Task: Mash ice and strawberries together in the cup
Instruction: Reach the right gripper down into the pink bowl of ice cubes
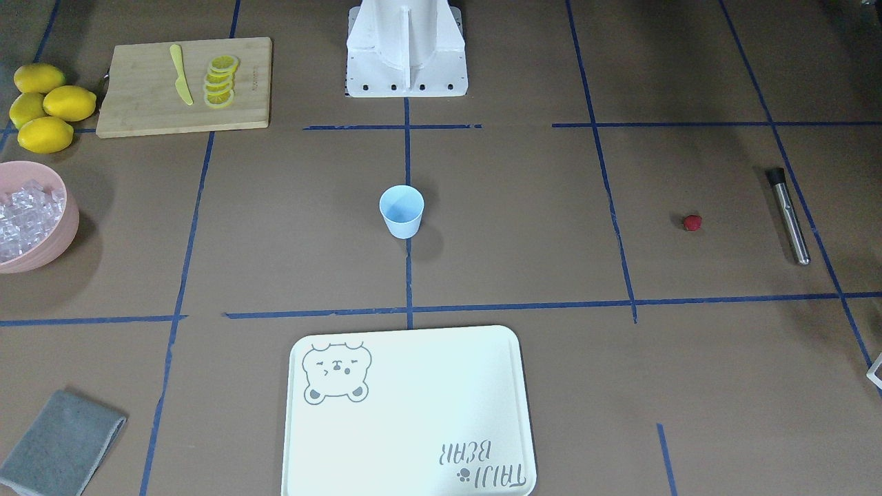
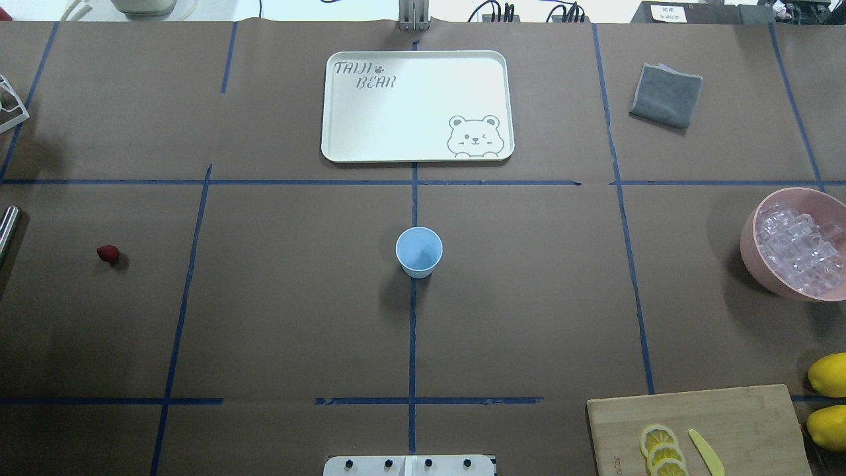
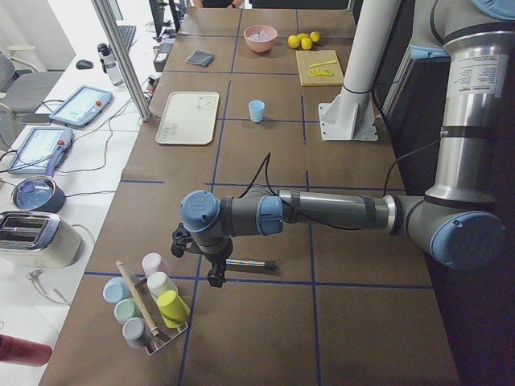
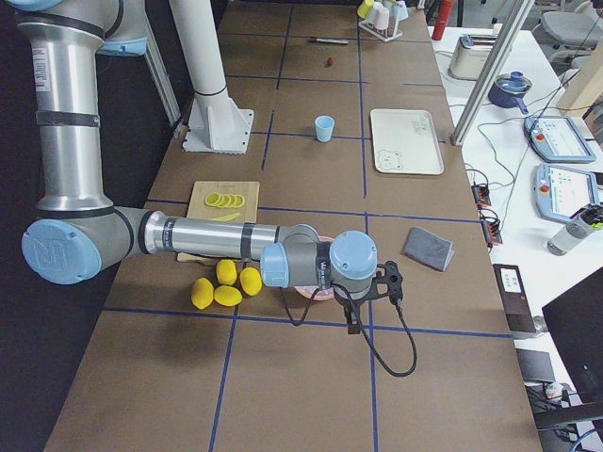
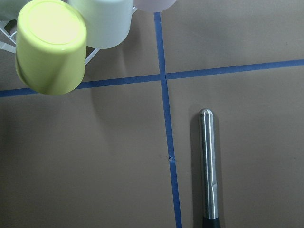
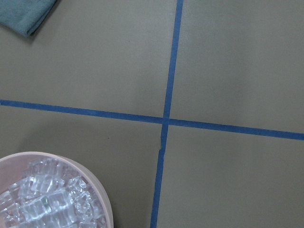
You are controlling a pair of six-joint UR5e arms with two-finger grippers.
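The pale-blue cup (image 1: 402,210) stands upright and empty at the table's middle, also in the overhead view (image 2: 418,251). The tiny red strawberry (image 1: 692,222) lies alone on the table on my left side (image 2: 108,253). The ice (image 1: 24,217) fills a pink bowl (image 2: 750,254) on my right side and also shows in the right wrist view (image 6: 42,199). My left gripper (image 3: 216,277) hangs over the table's left end beside a steel muddler (image 5: 208,166). My right gripper (image 4: 356,325) hangs near the pink bowl. Both are open.
A white bear tray (image 2: 416,106) lies beyond the cup. A wooden board (image 1: 182,86) holds lemon slices and a yellow knife, with whole lemons (image 1: 45,107) beside it. A grey cloth (image 2: 666,94) lies at the far right. A rack of cups (image 5: 52,45) stands by the muddler.
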